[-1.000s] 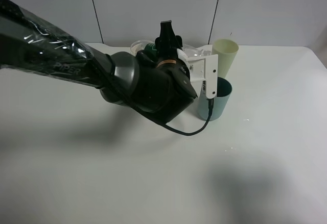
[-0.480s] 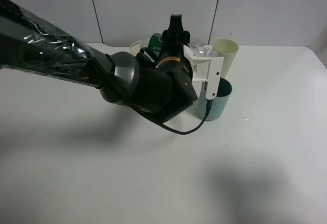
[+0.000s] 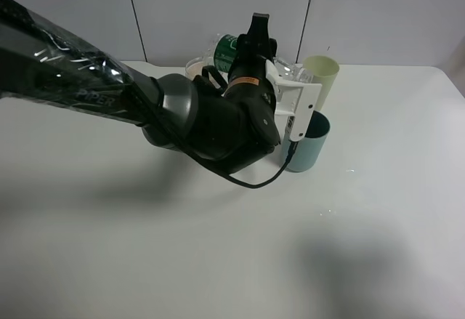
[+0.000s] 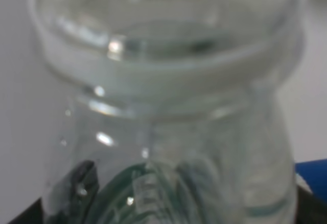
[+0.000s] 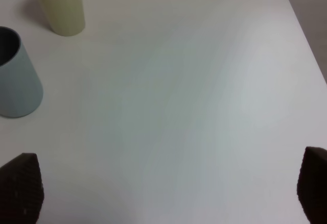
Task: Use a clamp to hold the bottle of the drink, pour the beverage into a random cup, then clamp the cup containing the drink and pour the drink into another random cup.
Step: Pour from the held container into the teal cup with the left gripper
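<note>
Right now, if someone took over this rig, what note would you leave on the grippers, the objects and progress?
Left gripper: shut on the clear bottle, held off the table close to the cups.
Right gripper: open, empty, over bare table.
Blue cup and pale yellow cup: upright, side by side, not held.
Done: bottle clamped.
Left: pour into one cup, then clamp that cup and pour into the other. Whether either cup holds drink cannot be told.
</note>
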### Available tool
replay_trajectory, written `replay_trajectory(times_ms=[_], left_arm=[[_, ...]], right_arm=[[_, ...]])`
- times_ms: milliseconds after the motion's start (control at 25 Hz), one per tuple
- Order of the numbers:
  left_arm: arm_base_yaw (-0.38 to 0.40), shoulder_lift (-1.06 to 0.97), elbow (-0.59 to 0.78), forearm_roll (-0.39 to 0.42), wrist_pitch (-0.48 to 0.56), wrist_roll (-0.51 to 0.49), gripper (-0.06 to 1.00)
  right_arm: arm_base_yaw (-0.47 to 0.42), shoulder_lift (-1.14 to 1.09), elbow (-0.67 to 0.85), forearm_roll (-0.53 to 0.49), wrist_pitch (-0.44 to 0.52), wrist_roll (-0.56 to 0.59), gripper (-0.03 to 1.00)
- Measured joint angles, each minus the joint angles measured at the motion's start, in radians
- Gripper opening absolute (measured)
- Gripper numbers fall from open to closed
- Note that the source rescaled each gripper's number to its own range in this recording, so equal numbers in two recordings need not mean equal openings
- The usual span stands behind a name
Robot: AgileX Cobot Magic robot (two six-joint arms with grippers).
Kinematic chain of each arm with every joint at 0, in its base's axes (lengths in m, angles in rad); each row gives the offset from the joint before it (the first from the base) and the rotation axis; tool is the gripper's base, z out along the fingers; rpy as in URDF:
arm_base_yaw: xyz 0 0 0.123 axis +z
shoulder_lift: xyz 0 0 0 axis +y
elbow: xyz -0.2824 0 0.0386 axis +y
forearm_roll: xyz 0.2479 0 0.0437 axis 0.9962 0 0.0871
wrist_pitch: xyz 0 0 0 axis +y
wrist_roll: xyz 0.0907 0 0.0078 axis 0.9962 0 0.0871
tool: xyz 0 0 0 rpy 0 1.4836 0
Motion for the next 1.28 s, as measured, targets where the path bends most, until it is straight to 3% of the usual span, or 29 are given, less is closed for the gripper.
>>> replay_trajectory(times_ms=[320,1280], left_arm=[[0.0,0.0,0.0,0.035,-0.006,0.046,0.08],[0.002,0.0,0.0,0.073,-0.028,0.051,0.08]], right_arm=[[0.0,0.0,0.0,0.0,0.0,0.0,1.0],[0.0,0.0,0.0,0.0,0.0,0.0,1.0]])
